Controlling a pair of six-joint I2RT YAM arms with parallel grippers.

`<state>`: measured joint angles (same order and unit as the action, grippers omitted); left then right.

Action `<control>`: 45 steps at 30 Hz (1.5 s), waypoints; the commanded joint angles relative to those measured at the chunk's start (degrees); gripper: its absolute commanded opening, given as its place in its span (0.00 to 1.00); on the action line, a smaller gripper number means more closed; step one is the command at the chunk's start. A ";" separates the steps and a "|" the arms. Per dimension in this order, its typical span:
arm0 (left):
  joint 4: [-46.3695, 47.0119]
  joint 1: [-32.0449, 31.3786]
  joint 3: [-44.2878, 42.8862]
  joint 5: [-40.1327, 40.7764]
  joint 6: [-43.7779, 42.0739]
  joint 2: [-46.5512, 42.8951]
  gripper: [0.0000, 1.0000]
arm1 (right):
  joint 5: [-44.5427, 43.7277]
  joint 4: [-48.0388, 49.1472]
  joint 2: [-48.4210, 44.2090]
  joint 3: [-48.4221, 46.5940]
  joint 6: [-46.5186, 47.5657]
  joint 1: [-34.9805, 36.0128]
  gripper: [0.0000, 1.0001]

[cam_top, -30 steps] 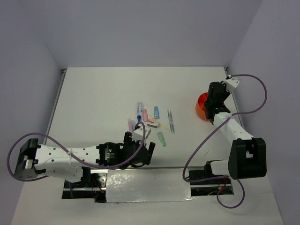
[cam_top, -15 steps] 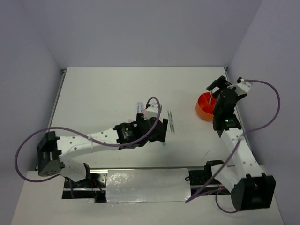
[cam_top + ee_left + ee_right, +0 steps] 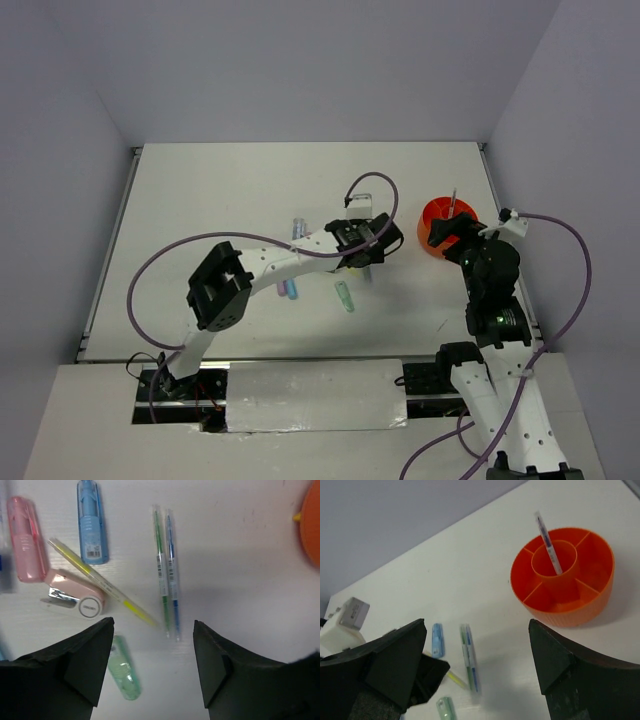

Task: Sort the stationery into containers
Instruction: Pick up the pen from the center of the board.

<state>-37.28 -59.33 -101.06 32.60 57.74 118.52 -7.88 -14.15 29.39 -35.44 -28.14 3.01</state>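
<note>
Left gripper (image 3: 152, 626), apart and empty, is the nearer arm: two thin pens (image 3: 161, 570) lie side by side on the surface (image 3: 250, 605) just ahead, roughly centred between its jaws, long axes pointing straight away; right gripper (image 3: 477, 630), apart too, faces the cup (image 3: 570, 612).

The round orange cup (image 3: 570, 611) stood upright, split into parts inside. One thin pen (image 3: 547, 542) leaned in its middle ring. On the tabletop (image 3: 250, 605) a green pen (image 3: 161, 570) and a blue pen (image 3: 172, 575) lay side by side. Near them lay a blue marker (image 3: 91, 522), a pink marker (image 3: 27, 540), a yellow pen (image 3: 100, 580) touching a small pink block (image 3: 75, 597), and a green marker (image 3: 124, 670).
</note>
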 commanded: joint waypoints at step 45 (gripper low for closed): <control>-16.16 3.17 -8.20 -0.08 32.79 17.27 0.28 | 14.03 -6.24 -4.60 0.28 -0.77 0.33 0.90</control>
<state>-54.30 -56.38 -112.16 36.18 90.06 134.87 5.15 -23.16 24.60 -34.83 -28.42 3.03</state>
